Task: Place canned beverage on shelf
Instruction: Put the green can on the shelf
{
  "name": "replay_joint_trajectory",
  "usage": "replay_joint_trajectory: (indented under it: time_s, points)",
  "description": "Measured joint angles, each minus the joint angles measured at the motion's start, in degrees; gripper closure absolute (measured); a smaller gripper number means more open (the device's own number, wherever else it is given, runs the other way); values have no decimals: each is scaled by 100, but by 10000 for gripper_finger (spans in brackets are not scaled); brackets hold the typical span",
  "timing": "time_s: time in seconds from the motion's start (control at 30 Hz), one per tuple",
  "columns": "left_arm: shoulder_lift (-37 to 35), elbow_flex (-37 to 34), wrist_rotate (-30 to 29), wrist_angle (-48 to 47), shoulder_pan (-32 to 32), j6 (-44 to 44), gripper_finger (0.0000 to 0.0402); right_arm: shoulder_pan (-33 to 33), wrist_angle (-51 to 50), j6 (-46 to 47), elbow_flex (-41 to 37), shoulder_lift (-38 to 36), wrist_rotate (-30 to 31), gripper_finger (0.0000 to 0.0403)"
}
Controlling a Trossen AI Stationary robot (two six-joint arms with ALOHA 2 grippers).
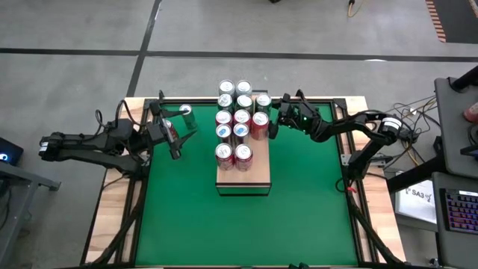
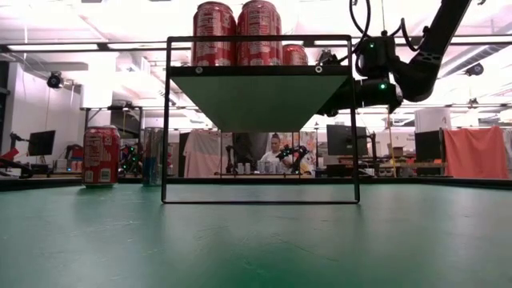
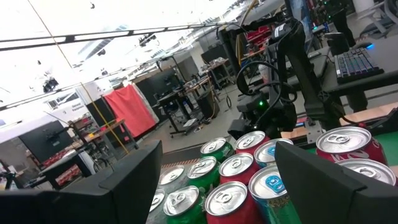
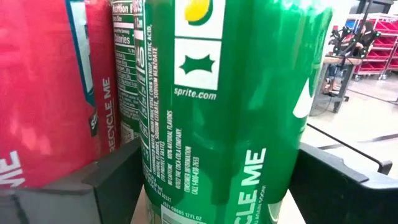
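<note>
A: Item one, the shelf (image 1: 243,178)?
B: Long board of pale reddish wood on a low dark frame (image 2: 260,120), standing on the green bench (image 1: 246,232) at mid-width, toward the far side. The near end of the board is bare.

A: Stock on it?
B: Cans standing upright in close rows over the far and middle part. Red cans (image 1: 233,154) at the near end of the group, red and blue-topped ones behind, green cans toward the far end. From the low view, two red cans (image 2: 237,32) show at the front edge, a third behind them.

A: Item two, the right tool (image 1: 274,119)?
B: At the far right corner of the shelf, level with the can rows. Its fingers (image 4: 112,180) stand wide on either side of a green Sprite can (image 4: 230,106), which rests upright on the board just beside a red can (image 4: 43,93). Whether the pads still touch the green can, I cannot tell.

A: Item three, the left tool (image 1: 179,133)?
B: Left of the shelf, raised above the bench, pointed toward the cans. Fingers (image 3: 134,180) apart, nothing between them; the can tops (image 3: 224,196) show beyond.

A: Loose stock on the bench?
B: One can (image 1: 186,113) stands near the far left edge, just beyond the left tool. The low view shows a red can (image 2: 102,156) on the bench left of the frame, with a darker can (image 2: 152,156) just beside it.

A: Beyond the bench?
B: A person (image 2: 276,152) seated far back in the room, among desks and monitors.
</note>
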Motion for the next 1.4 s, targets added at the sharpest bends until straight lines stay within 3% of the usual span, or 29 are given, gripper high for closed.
replay_joint_trajectory:
  time_s: [1.4]
  points:
    - [0, 1, -35, 133, -1, -3, 107, 13, -584, 75, 0, -330, 35, 76]
